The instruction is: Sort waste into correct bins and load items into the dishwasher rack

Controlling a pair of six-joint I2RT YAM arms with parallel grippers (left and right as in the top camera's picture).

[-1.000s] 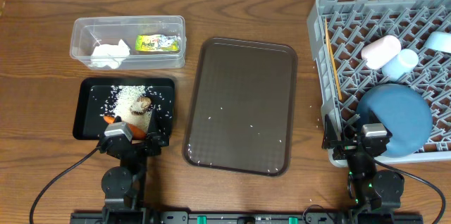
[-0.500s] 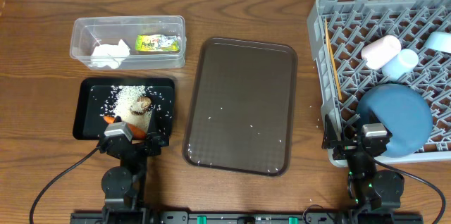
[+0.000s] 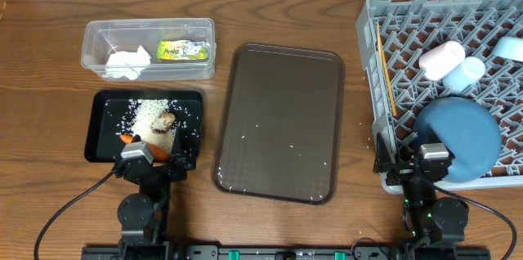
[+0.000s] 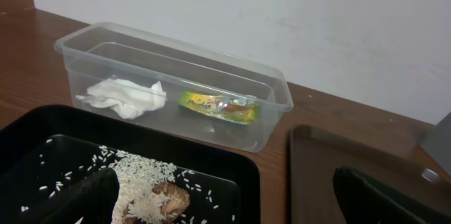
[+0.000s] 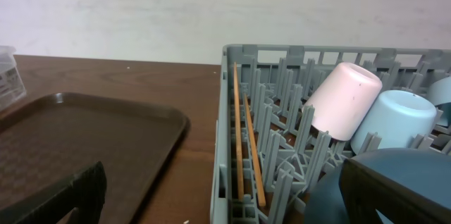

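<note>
The clear tub (image 3: 149,24) holds the white tissue (image 3: 124,62) and the green-yellow wrapper (image 3: 183,50). Rice (image 3: 149,113), a brown lump (image 3: 166,120) and the carrot (image 3: 128,139) lie in the black tray (image 3: 94,129). My left gripper (image 3: 154,165) stands open at that tray's near edge, its jaws wide apart in the left wrist view (image 4: 229,199). The grey rack (image 3: 368,15) carries chopsticks (image 3: 386,68), a pink cup (image 3: 441,58), a pale-blue cup (image 3: 468,73), a bowl (image 3: 508,47) and the blue plate (image 3: 458,136). My right gripper (image 3: 413,170) is open at the rack's near left corner.
A dark-brown serving tray (image 3: 278,121) lies between the bins and the rack, with a few stray rice grains on it. A white wall runs behind the table in both wrist views. Cables trail from both grippers' wrists at the front edge.
</note>
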